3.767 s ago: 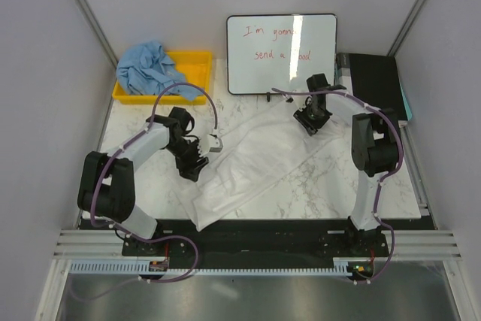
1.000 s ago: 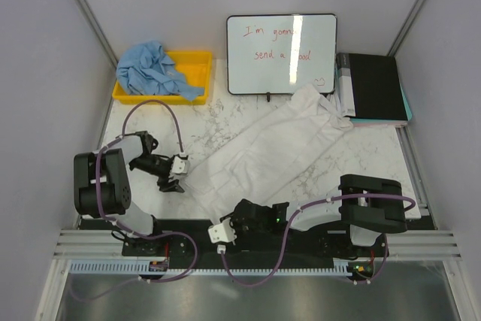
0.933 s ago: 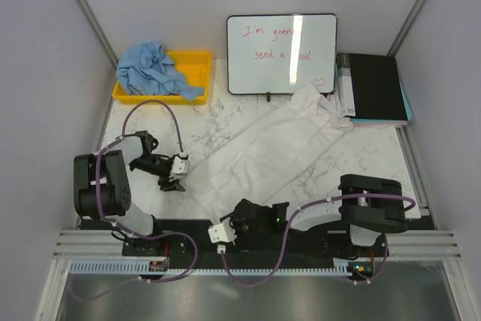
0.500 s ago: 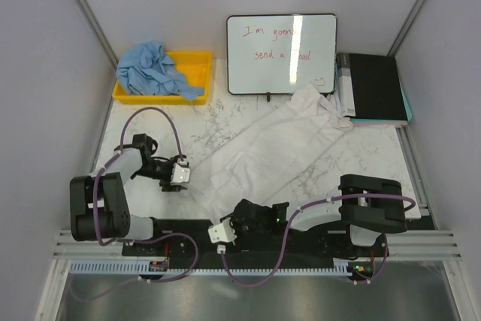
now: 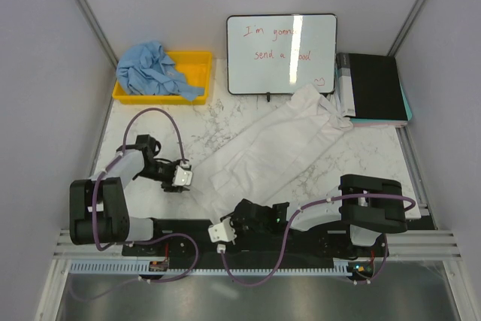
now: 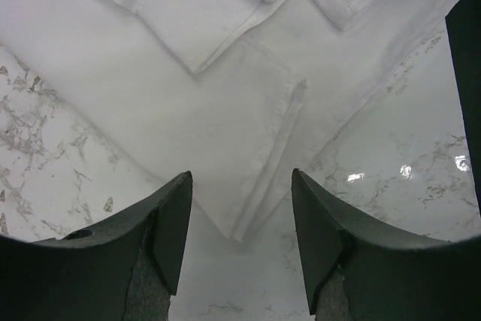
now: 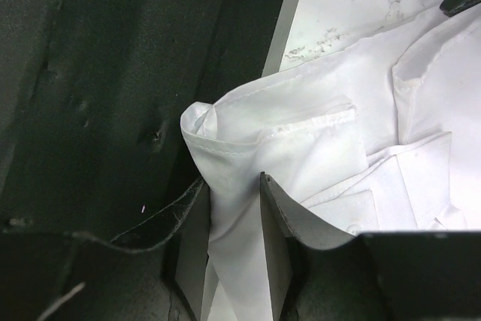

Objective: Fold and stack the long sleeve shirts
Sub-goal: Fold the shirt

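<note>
Marble surface [image 5: 150, 122] is bearing whiteboard [image 5: 282, 54] and yellow bin [image 5: 197, 65]; white shirt [image 5: 274, 148] is lying near-left to far-right, right jaws closing around it, left jaws gaping.

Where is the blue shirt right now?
In the top view, the blue shirt lies bunched at the table's far left corner, spilling over the yellow bin, left of the whiteboard.

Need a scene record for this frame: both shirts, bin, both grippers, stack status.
white shirt: stretched diagonally across the table, wrinkled
blue shirt: bunched, draped over the yellow bin, back left
left gripper: open, empty, beside the white shirt's left edge
right gripper: closing around the white shirt's near corner
stack: not started; shirts apart
</note>
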Motion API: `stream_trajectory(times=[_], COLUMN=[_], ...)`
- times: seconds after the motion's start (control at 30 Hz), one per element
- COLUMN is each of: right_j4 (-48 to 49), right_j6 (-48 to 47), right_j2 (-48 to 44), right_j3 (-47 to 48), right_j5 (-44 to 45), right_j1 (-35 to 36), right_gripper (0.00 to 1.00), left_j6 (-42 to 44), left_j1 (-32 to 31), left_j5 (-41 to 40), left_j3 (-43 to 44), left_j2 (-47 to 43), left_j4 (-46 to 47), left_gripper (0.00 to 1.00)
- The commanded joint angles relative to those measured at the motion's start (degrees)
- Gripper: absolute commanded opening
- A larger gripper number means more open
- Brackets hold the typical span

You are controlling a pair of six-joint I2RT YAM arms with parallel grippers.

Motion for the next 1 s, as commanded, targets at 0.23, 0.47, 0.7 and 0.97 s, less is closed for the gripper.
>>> stream_trajectory(times=[0.23, 0.47, 0.7, 0.97], right_j4=[1.7, 2.7, 4.9, 4.4], right_j6=[1.0, 2.1, 2.5, 4.3], right_j2=[-0.8, -0.4, -0.1, -2.2], right_j3=[0.6, 0.6, 0.7, 4.1], right_j5=[0.8, 1.6, 3.6, 1.0], right_j1=[-0.9, -1.0, -1.1, 1.6], right_gripper=[0.37, 0.26, 0.01, 0.00], left_j6=[40.7, 40.6, 40.5, 40.4], left_j1=[-3.8, -5.8, -6.4, -6.1], left_j5=[-3.0, -6.9, -2.7, -1.2], left_j3=[-2.2, -3.5, -3.4, -1.3], left_j2=[3.5, 6.5, 4.4, -4.2], left_j4=[1.3, 4.4, 4.4, -7.8], left_gripper=[0.62, 0.45, 0.07, 0.02])
